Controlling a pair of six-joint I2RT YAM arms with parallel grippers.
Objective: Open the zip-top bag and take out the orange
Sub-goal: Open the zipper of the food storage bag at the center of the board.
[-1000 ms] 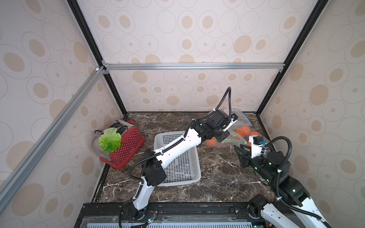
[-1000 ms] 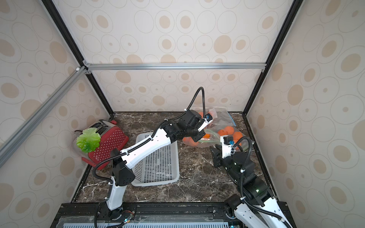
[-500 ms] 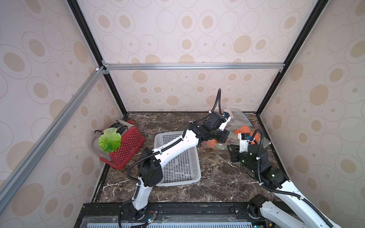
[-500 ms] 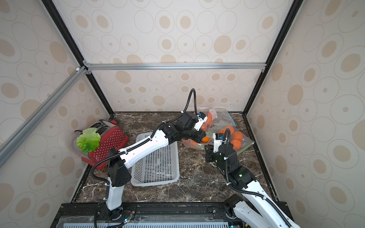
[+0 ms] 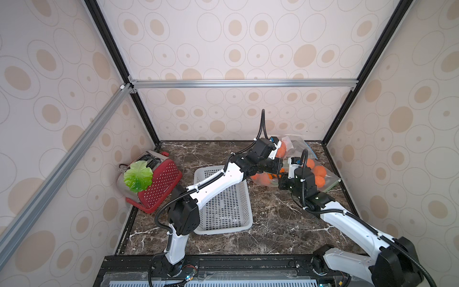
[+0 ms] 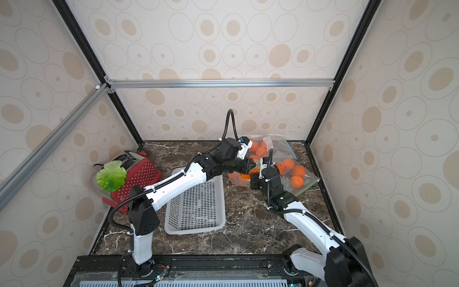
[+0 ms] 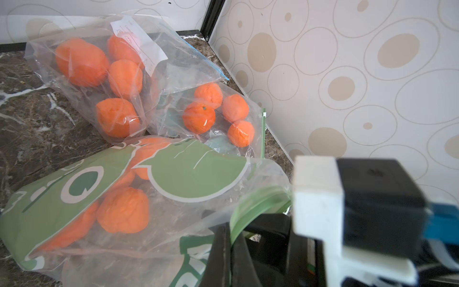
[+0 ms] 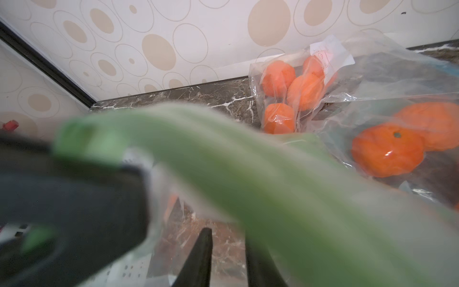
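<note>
White basket (image 5: 223, 229) sits centre, near. Beyond it, far right, the green-printed zip-top bag (image 7: 173, 174) lies on the marble table (image 5: 273, 223) with oranges (image 7: 123, 210) inside. Left gripper (image 7: 238, 228) is clamped on the bag's green zip strip. Right gripper (image 8: 227, 234) is at the same strip, jaws slightly apart; cannot tell if it pinches the film. Farther back, a clear bag (image 7: 99, 74) and a second bag (image 7: 211, 111) hold more fruit.

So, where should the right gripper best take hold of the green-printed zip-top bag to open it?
Take the green zip strip just beside where the left gripper pinches it. That edge of the green-printed zip-top bag is held up and curved, clear of the oranges, so the right gripper probably does best coming from the mouth end, fingers across the strip.
</note>
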